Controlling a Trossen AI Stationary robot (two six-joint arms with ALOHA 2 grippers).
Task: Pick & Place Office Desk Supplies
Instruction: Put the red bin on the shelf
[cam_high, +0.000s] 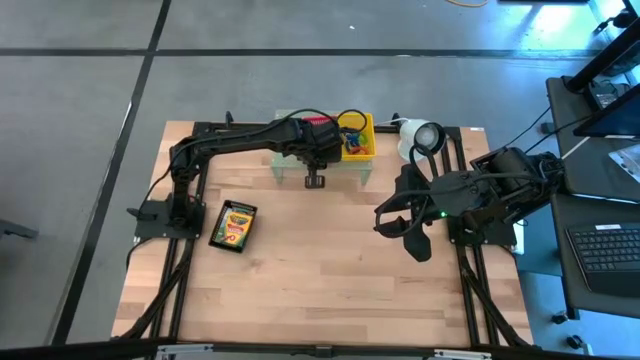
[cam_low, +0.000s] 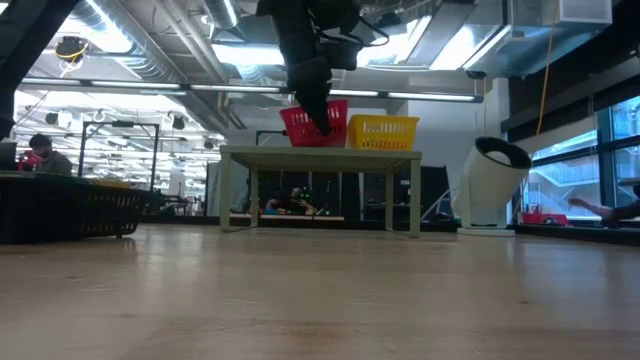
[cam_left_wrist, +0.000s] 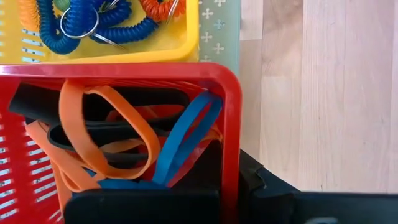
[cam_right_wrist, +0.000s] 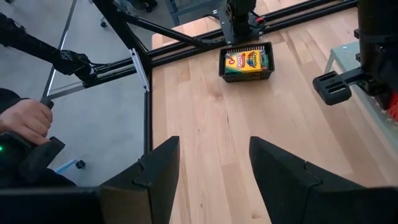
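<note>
Nearest us, orange and blue rubber bands (cam_left_wrist: 112, 134) fill the red basket (cam_left_wrist: 231, 124) directly beneath our left end effector (cam_high: 315, 180), whose fingers are closed. Our right end effector (cam_right_wrist: 211, 165) hangs half open over bare table (cam_high: 330, 280), empty, with the crayon box (cam_right_wrist: 245, 62) well ahead of it.

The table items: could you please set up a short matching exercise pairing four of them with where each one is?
Things:
1. crayon box
2. rubber bands
3. coiled cords
4. white lamp

Places:
A. in the yellow basket
B. at the table's far right corner
C. in a dark tray on the table's left side
D. in the red basket

Pairs: 1-C, 2-D, 3-A, 4-B
</note>
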